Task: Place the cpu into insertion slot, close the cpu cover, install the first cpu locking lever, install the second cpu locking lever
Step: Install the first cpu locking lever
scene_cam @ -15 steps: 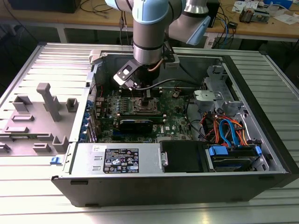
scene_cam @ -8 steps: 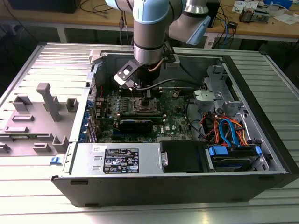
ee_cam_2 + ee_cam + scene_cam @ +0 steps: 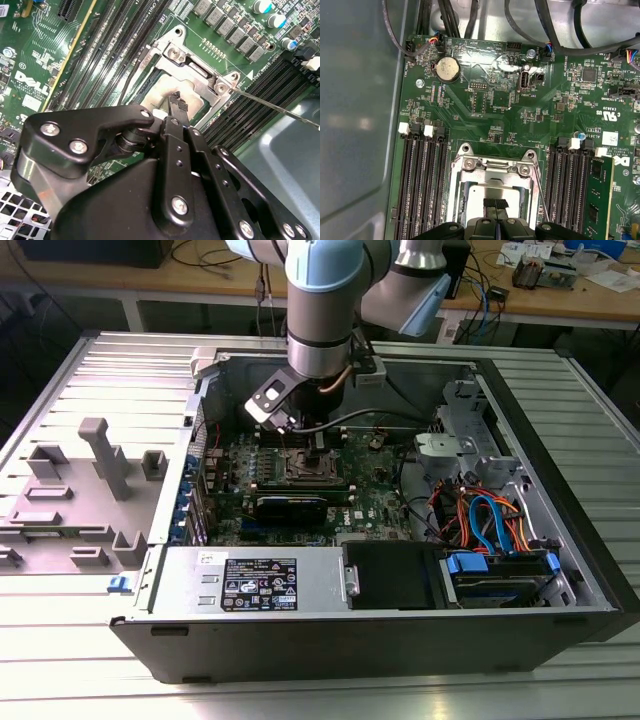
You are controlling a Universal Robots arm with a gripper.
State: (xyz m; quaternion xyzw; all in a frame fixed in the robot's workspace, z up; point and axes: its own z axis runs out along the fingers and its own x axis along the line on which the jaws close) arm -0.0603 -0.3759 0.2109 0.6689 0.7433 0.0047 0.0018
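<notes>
The insertion slot (image 3: 468, 172) sits in the green board, and the silvery cpu (image 3: 479, 193) lies inside it. The cpu cover (image 3: 495, 173) lies flat over the slot, with the cpu showing through its window (image 3: 161, 92). My black gripper (image 3: 495, 204) hangs just above the cpu's top, its ribbed fingertips (image 3: 178, 107) pressed together with nothing between them. A thin silvery locking lever (image 3: 280, 106) slants away from the socket corner and looks lifted off the board; it also runs along the socket's side (image 3: 540, 192). A darker lever (image 3: 131, 82) lies by the opposite side. In the exterior view the gripper (image 3: 310, 443) is over the socket (image 3: 303, 464).
Long black memory slots (image 3: 422, 185) flank the socket on both sides (image 3: 570, 190). A black card (image 3: 290, 506) lies in front of it. Cables (image 3: 480, 520), a drive bay and the case walls (image 3: 330, 585) ring the board. A grey fixture (image 3: 95, 490) stands at the exterior view's left.
</notes>
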